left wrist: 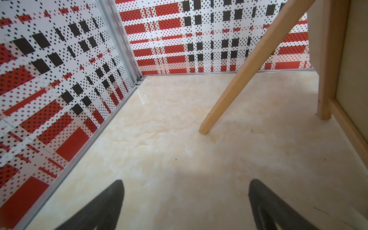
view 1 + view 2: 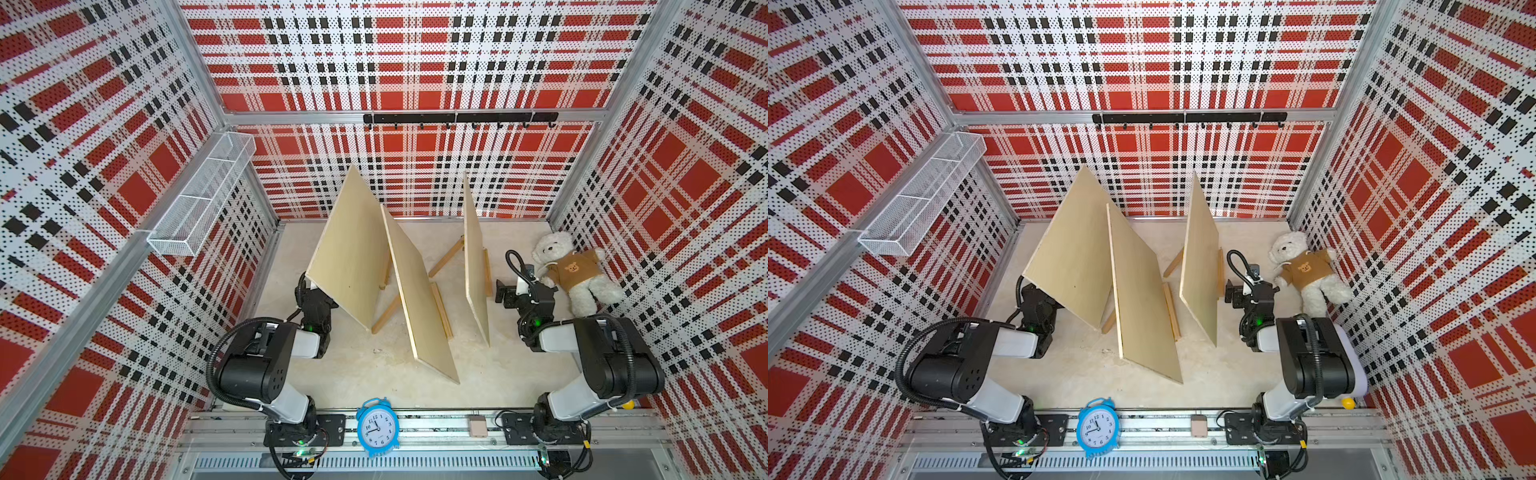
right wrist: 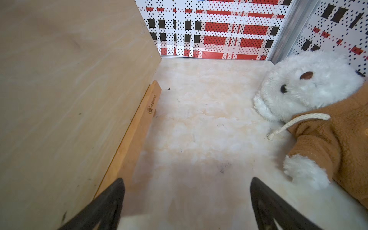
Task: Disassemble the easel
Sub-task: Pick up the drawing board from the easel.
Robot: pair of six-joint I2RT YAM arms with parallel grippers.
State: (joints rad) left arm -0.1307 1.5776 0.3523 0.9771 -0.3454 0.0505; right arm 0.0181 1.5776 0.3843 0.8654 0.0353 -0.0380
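Both gaped empty, left gripper [image 1: 186, 180] and right gripper [image 3: 187, 179]; with the board [image 3: 69, 89] just beside the right one, straddling its edge squarely before closing looked smartest.

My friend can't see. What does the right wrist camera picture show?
A big wooden board stands on an easel's ledge, beside a white teddy bear in a brown hoodie lying on the pale tabletop. The right hand is open and empty, between them.
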